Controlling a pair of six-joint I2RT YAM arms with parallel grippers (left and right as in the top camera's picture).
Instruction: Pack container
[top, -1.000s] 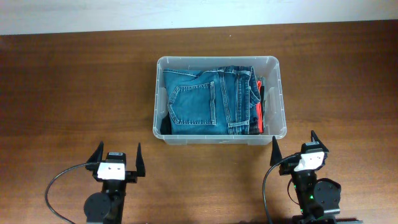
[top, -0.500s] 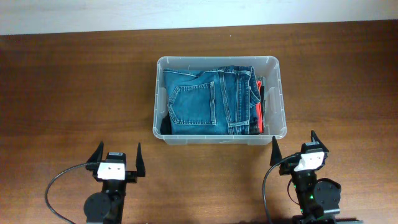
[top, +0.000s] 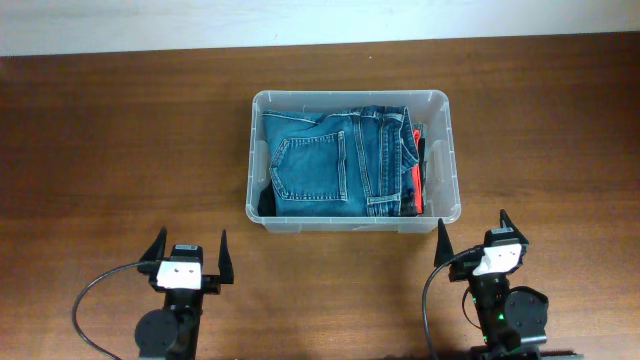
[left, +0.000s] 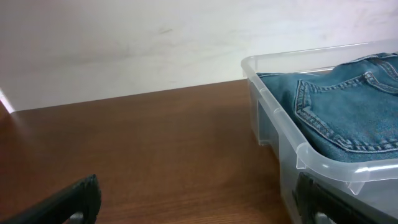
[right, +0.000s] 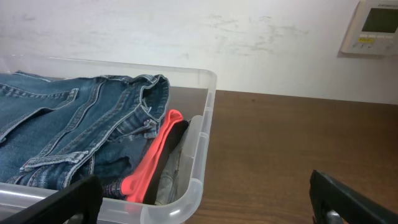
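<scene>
The container (top: 349, 94) is sitting on the table (top: 120, 140), slightly toward 12 o'clock from centre in the overhead view. It is holding folded jeans (top: 325, 165), with a red garment (top: 413, 168) and a dark item (right: 176, 137) lying tucked along its 3 o'clock wall. The left gripper (top: 191, 236) is sitting at 7 o'clock from the container, jaws spread wide and gripping nothing, well apart from the bin. The right gripper (top: 472, 222) is sitting at 5 o'clock, likewise wide open and empty, with its tips near the container's front corner but not touching it.
</scene>
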